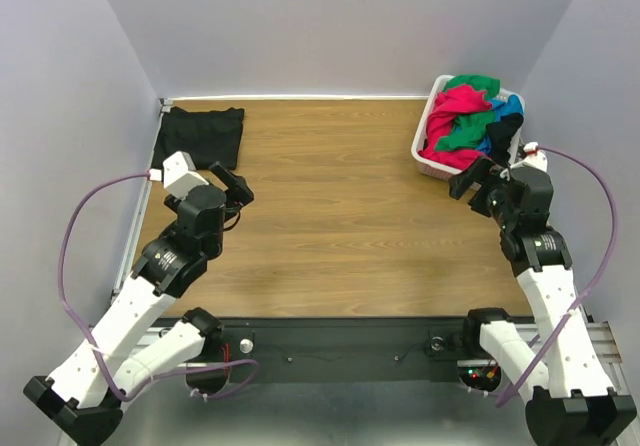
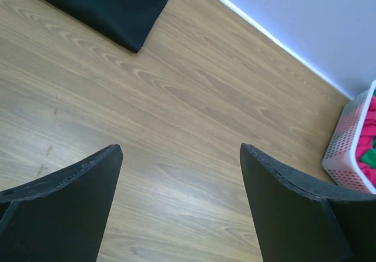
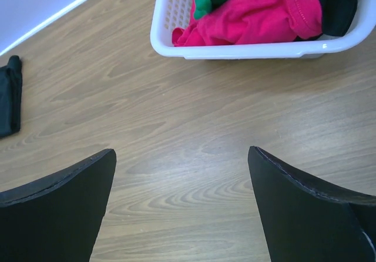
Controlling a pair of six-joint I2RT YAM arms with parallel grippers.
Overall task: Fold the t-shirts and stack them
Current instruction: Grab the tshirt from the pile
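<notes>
A folded black t-shirt (image 1: 203, 134) lies at the table's far left corner; it also shows in the left wrist view (image 2: 106, 3) and the right wrist view (image 3: 9, 97). A white laundry basket (image 1: 428, 156) at the far right holds a pinkish-red shirt (image 1: 447, 126), a green one (image 1: 472, 116), a blue one (image 1: 492, 136) and a black one (image 1: 506, 126). My left gripper (image 1: 233, 186) is open and empty, just in front of the black shirt. My right gripper (image 1: 472, 179) is open and empty, just in front of the basket (image 3: 235, 49).
The wooden table (image 1: 340, 216) lies between the arms. Light walls close the table on the left, back and right. The basket's mesh wall shows at the right edge of the left wrist view (image 2: 349, 150).
</notes>
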